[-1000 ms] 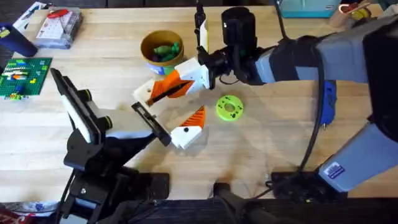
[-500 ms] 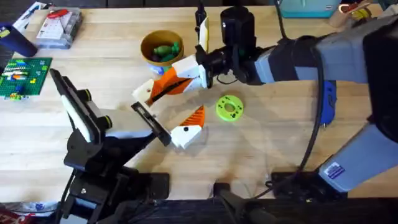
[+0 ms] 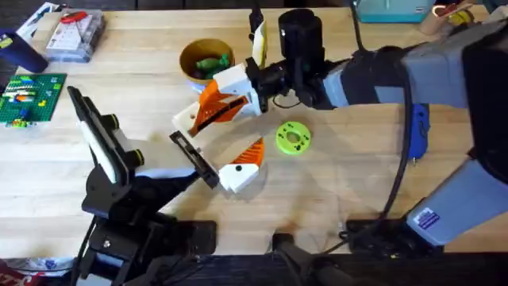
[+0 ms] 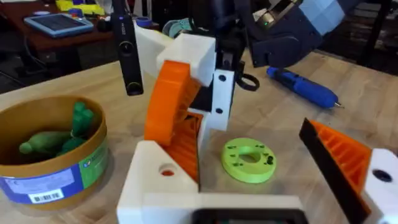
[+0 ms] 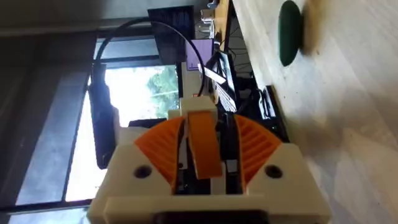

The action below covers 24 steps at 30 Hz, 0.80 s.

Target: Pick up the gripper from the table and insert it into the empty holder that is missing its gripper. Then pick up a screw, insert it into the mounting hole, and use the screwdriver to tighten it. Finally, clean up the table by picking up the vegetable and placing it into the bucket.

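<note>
While resting low at the near left of the tabletop [image 3: 349, 183], the left arm is pointing its end effector [image 3: 194, 159] toward the middle; whether its fingers are spread or pressed together cannot be told. Just beside its tip, an orange ribbed wedge with rounded white base [image 3: 242, 165] is the left gripper's own other finger, held above the wood, and a lime-green disc with holes [image 3: 292, 137] is sitting a little to the right of that wedge. Beyond them, the right arm is reaching across from the right side, and the right end effector [image 3: 252, 89] is pinching the orange wedge of the gripper [image 3: 218, 102], holding it tilted in the air with its white base at the left arm's white holder [image 4: 163, 180]. From the left wrist camera, the orange finger's lower end is hanging at, or just over, the holder's top, though contact between them cannot be judged. At the right side of the tabletop, the screwdriver [image 3: 419, 131] is lying flat, well apart from the other parts. Farther back, behind the lifted gripper, the bucket [image 3: 206, 63] is standing upright with a green vegetable [image 3: 210, 65] lying inside it.
</note>
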{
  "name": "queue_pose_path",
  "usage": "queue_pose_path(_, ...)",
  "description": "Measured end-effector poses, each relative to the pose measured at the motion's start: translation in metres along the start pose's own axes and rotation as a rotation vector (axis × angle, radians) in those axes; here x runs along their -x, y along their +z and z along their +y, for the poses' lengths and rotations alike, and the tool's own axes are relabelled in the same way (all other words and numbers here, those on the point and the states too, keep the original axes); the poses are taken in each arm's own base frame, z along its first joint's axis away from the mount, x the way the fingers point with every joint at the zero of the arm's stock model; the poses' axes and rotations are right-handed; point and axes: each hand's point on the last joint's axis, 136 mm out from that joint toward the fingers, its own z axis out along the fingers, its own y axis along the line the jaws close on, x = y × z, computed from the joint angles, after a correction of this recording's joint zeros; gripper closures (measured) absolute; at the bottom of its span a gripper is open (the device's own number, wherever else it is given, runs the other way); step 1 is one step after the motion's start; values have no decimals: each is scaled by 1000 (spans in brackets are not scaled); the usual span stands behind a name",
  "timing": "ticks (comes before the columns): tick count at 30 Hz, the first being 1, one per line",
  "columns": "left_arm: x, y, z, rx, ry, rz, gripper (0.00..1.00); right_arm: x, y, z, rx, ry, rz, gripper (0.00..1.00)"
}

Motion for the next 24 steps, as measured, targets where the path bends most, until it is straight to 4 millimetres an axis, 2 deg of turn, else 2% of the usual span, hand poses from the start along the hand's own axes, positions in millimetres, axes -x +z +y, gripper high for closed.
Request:
queue_pose_path(7, -1, 0, -13, -70, 3, 5, 15, 1, 4, 0, -6, -4, -9, 431)
queue_pose_path(10, -1, 0, -14, -80, 2, 6, 14, 0, 5, 0, -6, -4, -7, 312)
queue_pose_path(13, -1, 0, -15, -84, 2, 6, 14, 1, 5, 0, -6, -7, -11, 57)
queue_pose_path(14, -1, 0, -15, -85, 2, 6, 14, 2, 3, 0, -6, -7, -15, 22)
queue_pose_path(18, -1, 0, -16, -88, 2, 6, 15, 11, -10, -1, -6, -5, -50, 8)
queue_pose_path(24, -1, 0, -17, -94, 2, 7, 15, 36, -53, -4, -6, -2, -160, 8)
